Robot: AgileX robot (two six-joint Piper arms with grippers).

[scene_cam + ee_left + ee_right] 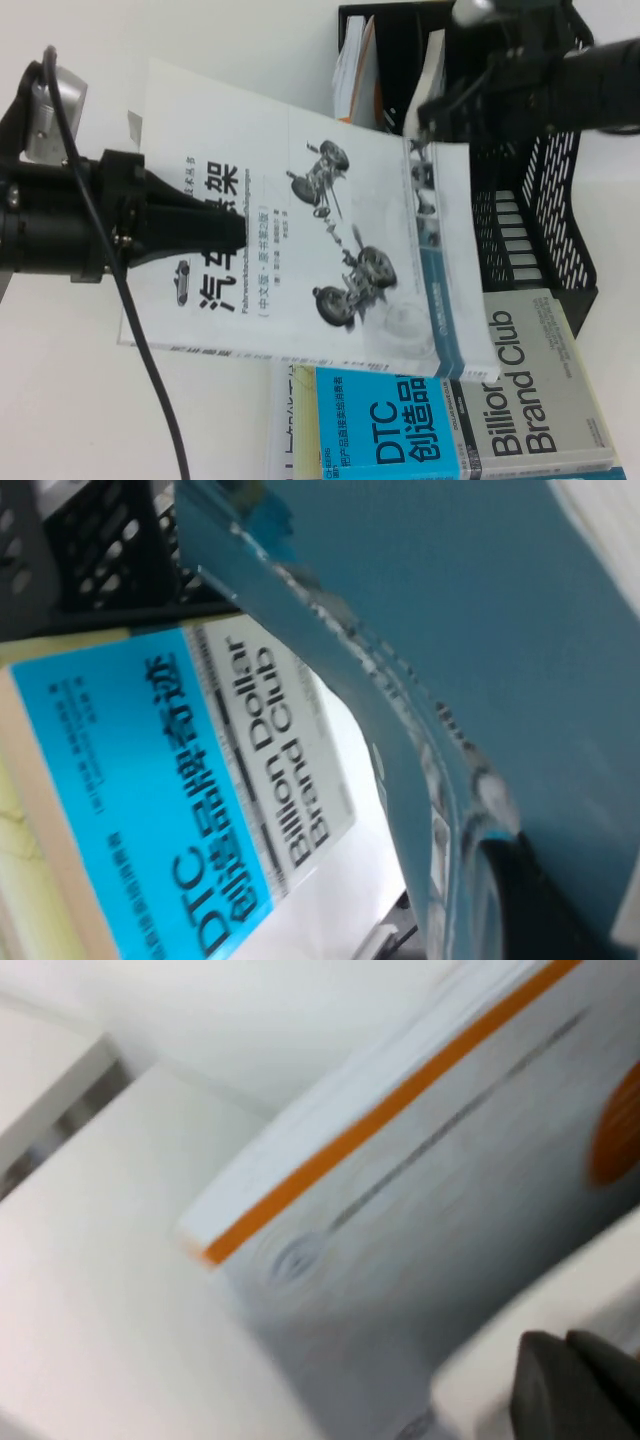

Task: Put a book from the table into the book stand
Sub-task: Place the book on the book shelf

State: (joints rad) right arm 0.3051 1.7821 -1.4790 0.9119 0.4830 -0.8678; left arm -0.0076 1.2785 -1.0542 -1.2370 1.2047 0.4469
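book stand point(540, 200) holding white books point(352, 80), left gripper point(225, 232), right gripper point(432, 118)

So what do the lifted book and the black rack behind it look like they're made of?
The book, gripped by the left gripper: paper, softcover apparently, glossy; its blue back shows sheen in the left wrist view. The book stand: probably matte black plastic, with perforated walls.

Bright, even light; right wrist view blurred.
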